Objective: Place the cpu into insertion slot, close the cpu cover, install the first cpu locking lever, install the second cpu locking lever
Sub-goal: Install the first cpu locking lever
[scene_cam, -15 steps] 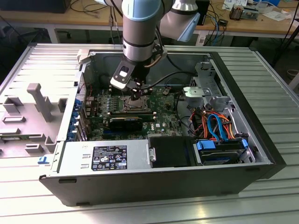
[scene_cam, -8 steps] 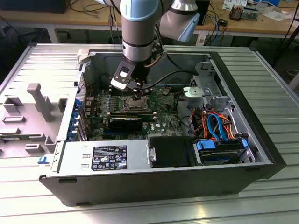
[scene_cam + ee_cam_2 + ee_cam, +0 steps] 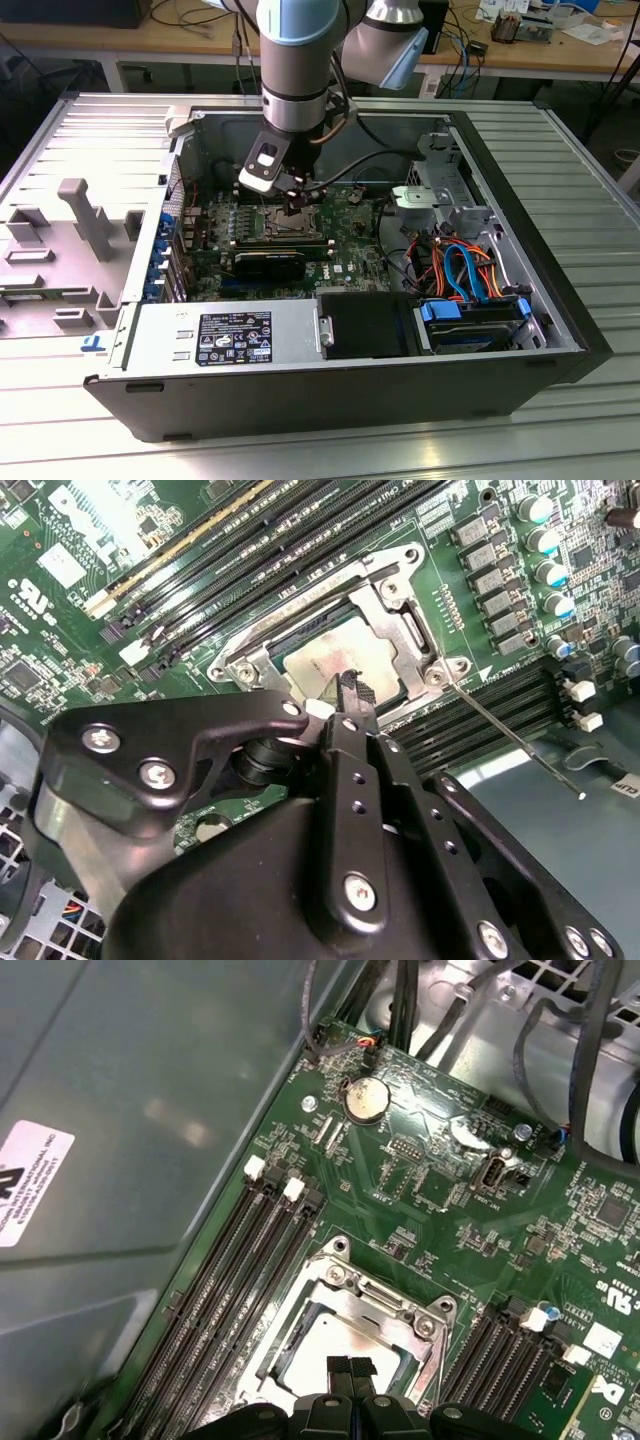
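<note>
- The arm [image 3: 296, 60] reached down into the open case [image 3: 300, 400], which lay on its side on the ribbed metal desk [image 3: 575, 200].
- In the exterior view, the end effector [image 3: 298, 200] hung over the slot [image 3: 281, 222] in the middle of the green board [image 3: 350, 240].
- In both wrist views its two black fingertips were pressed together with nothing between them: end effector [image 3: 350, 1368], end effector [image 3: 352, 692].
- The tips stood right over the near edge of the cpu [image 3: 315, 1345]; I could not tell whether they touched it.
- The cpu [image 3: 325, 660] sat in the slot, its dull silver top showing through the window of the cover [image 3: 395, 585].
- The cover [image 3: 375, 1305] lay flat around the chip.
- One thin lever [image 3: 515, 742] ran out from a corner of the socket, slanting across the memory slots [image 3: 500, 705] beside it.
- More memory slots [image 3: 230, 1270] ran along the socket's other side.
</note>
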You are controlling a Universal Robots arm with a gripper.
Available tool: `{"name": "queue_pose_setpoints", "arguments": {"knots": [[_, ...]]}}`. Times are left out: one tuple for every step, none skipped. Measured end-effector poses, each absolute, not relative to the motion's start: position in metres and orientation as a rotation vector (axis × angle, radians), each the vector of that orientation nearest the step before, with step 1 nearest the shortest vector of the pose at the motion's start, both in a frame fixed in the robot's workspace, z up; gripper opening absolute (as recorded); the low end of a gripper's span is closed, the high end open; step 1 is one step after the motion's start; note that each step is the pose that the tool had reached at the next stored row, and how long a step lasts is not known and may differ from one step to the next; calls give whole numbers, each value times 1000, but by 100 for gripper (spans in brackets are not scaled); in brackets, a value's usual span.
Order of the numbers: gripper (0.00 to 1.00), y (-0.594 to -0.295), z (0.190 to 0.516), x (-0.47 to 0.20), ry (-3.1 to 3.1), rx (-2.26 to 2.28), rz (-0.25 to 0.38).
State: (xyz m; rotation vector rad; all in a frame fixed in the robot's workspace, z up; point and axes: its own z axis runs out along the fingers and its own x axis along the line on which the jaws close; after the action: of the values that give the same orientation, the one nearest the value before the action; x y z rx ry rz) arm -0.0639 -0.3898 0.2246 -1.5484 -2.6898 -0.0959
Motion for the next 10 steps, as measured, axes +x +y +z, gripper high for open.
{"name": "queue_pose_setpoints", "arguments": {"knots": [[11,-390,225,-64,-2694,-1541,-96],[11,-390,225,-64,-2698,-1533,-96],[11,-390,225,-64,-2703,-1524,-96],[11,-390,225,-64,-2708,-1514,-95],[11,-390,225,-64,-2713,-1505,-95],[11,-390,225,-64,-2720,-1493,-95],[11,-390,225,-64,-2725,-1483,-95],[11,-390,225,-64,-2728,-1476,-95],[11,-390,225,-64,-2734,-1465,-94],[11,-390,225,-64,-2742,-1449,-94]]}}
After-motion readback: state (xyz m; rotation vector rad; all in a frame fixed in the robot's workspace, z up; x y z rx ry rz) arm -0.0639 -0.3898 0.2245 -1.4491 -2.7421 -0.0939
